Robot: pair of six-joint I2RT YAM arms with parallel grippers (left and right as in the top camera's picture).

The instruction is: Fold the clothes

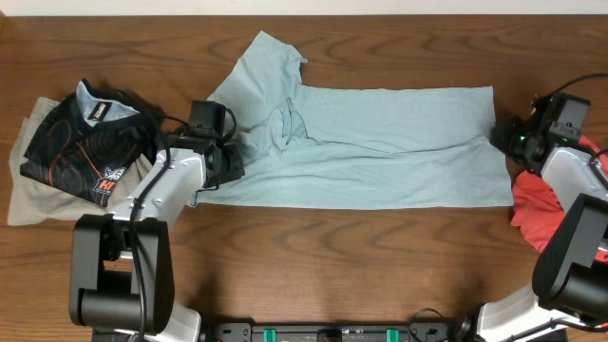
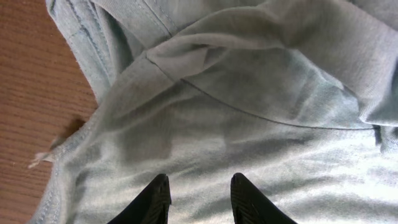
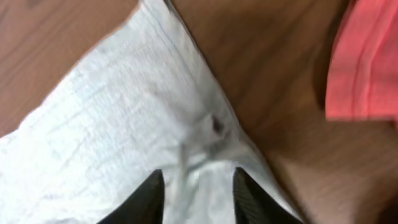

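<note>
Black fingers parted, the left gripper [image 2: 199,198] hovers over the pale-blue shirt [image 1: 380,142] at its sleeve end; the right gripper [image 3: 198,194], equally spread, is at the middle of the opposite hem edge. The shirt lies flat on the wooden table [image 1: 380,275], with a black patterned garment [image 1: 85,142] beyond its sleeve end and a red cloth [image 1: 537,204] beside its hem corner.

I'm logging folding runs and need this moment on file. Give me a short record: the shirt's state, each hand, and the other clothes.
shirt: light blue T-shirt on the table, folded in half lengthwise
left hand: open, over the shirt's left end
right hand: open, fingers at the middle of the shirt's hem edge
left of shirt: black patterned garment lying on a beige garment
right of shirt: red garment, bunched
</note>
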